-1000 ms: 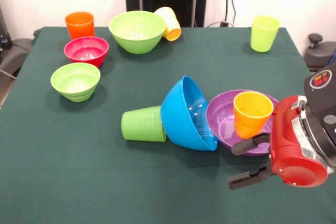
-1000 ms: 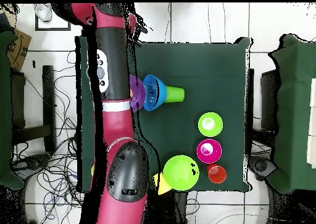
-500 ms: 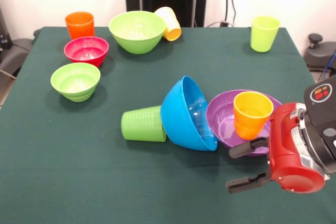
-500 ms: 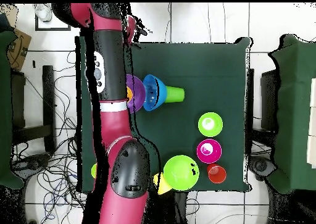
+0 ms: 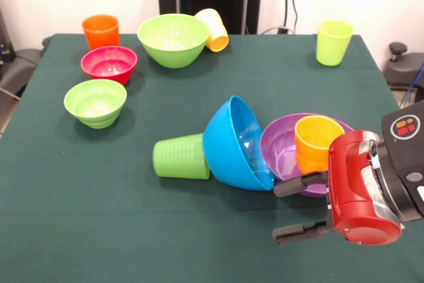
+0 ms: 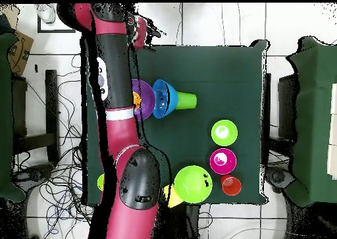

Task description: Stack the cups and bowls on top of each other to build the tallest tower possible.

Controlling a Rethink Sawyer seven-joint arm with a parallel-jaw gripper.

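The gripper [image 5: 299, 208] is hovering low at the table's near edge in the front view, its two black fingers [image 5: 301, 183] spread wide with nothing between them, the upper one lying just in front of the purple bowl [image 5: 281, 150].

That wide purple bowl is sitting upright on the green tablecloth [image 5: 99, 190] and is holding the orange-yellow cup [image 5: 317, 142], which is standing upright inside it, mouth up. The large blue bowl [image 5: 235, 144] is tipped on its side, its opening facing the purple bowl and its rim touching it. The ribbed green cup [image 5: 181, 156] is lying on its side against the blue bowl's back.

Well apart, at the far side, the small lime green bowl [image 5: 95, 102], the small red bowl [image 5: 108, 63] and the orange cup [image 5: 101, 31] are sitting upright in a loose line, each empty. The large lime green bowl [image 5: 173, 39] is also empty, with the pale yellow cup [image 5: 213, 29] leaning tilted against its rim. The yellow-green cup [image 5: 333, 42] is standing alone near the far corner.
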